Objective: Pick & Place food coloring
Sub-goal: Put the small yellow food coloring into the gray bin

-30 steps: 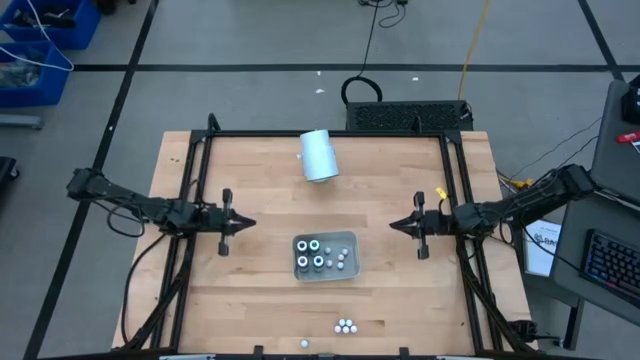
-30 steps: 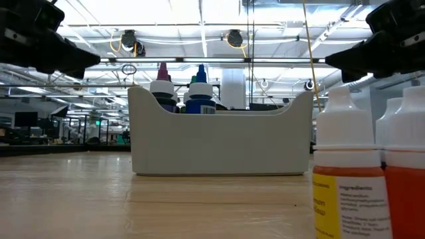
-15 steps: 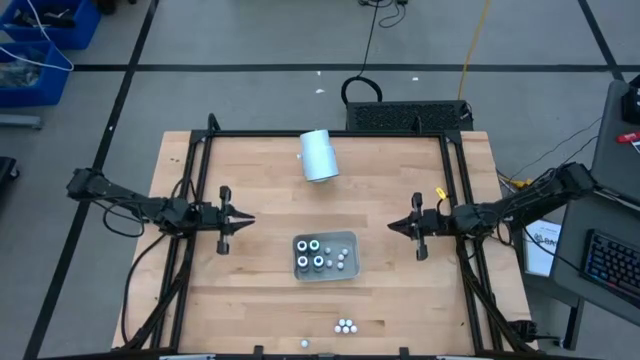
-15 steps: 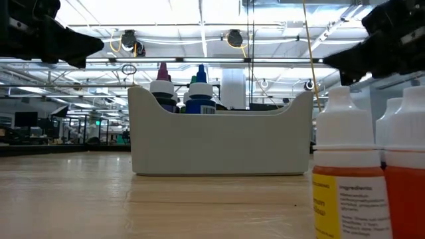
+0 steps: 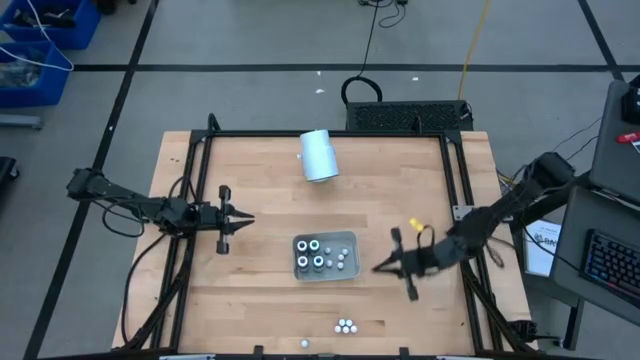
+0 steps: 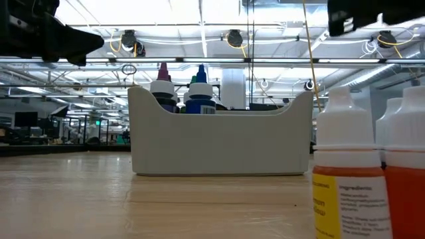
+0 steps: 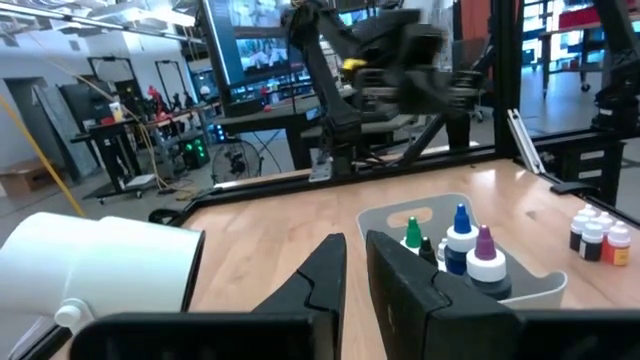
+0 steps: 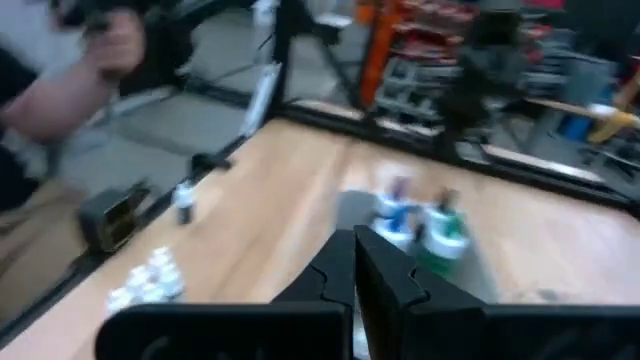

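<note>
The food coloring stands in two lots. Several bottles (image 5: 318,254) are upright in the grey tray (image 5: 348,240) at mid-table, with blue, green and purple tips (image 7: 465,240). A small cluster of white-capped bottles (image 5: 345,325) stands near the table's front edge, close before the low camera (image 6: 345,166). One more (image 5: 305,343) stands alone at the front edge. My left gripper (image 5: 246,221) hovers level, left of the tray, with a narrow gap between its fingers (image 7: 356,270). My right gripper (image 5: 378,268) hovers shut to the right of the tray (image 8: 352,270). Both hold nothing.
A pale-blue cylinder (image 5: 319,155) lies on its side at the far middle of the table. A black frame (image 5: 330,134) runs around the tabletop. Bare wood lies between the tray and the front cluster. A person (image 8: 60,60) stands beyond the table's edge.
My right gripper has swung from the table's right side toward the near edge and left, ending close to the tray's right end, still shut. My left gripper has stayed in place and tipped its fingers slightly upward.
</note>
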Motion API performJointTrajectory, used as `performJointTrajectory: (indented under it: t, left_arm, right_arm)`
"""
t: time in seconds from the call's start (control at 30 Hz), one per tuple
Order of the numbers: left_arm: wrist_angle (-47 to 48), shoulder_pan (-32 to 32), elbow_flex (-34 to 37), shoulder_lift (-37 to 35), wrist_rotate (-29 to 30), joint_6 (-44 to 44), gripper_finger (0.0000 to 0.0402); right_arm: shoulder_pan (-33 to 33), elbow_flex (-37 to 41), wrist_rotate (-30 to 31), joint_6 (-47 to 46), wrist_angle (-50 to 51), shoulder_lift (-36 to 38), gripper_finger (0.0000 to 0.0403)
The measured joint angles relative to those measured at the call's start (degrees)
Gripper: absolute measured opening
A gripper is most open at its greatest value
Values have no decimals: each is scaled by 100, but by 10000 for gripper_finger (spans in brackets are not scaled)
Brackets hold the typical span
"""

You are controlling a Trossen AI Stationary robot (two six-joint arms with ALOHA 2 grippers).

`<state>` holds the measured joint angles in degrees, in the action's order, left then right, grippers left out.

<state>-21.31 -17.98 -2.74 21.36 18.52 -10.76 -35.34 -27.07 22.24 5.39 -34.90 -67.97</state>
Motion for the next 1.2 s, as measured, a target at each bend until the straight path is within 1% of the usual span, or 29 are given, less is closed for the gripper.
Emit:
performJointTrajectory:
  t: [0.1,0.23,0.4,0.5,0.63,0.73,0.83,0.93,1.07,1.2]
  left_arm:
    - [6,0,0,1,-2,113,51]
    - [12,0,0,1,-4,190,51]
    - [18,0,0,0,-7,205,51]
    - [27,0,0,-1,-22,271,51]
    - [58,0,0,-1,-50,341,51]
    - [52,0,0,1,-50,326,51]
    - [20,0,0,0,-50,332,51]
    - [20,0,0,1,-49,332,51]
    - [17,0,0,0,-50,314,51]
    - [16,0,0,0,-48,310,51]
  right_arm:
    - [-306,-693,2,191,238,-777,0]
    - [-610,-1685,9,287,142,-1637,0]
    - [-878,-2595,41,-149,489,-2530,4]
    - [-1005,-2869,406,-522,410,-2995,23]
    - [-1122,-3095,1109,-795,386,-3592,73]
    - [-1135,-3143,1358,-798,382,-3788,119]
    - [-1135,-3139,1358,-1081,528,-3868,161]
    - [-1225,-3138,1364,-1491,696,-3857,191]
    - [-1443,-3138,1360,-2002,942,-3864,211]
    - [-1646,-3138,1550,-2146,973,-3943,214]
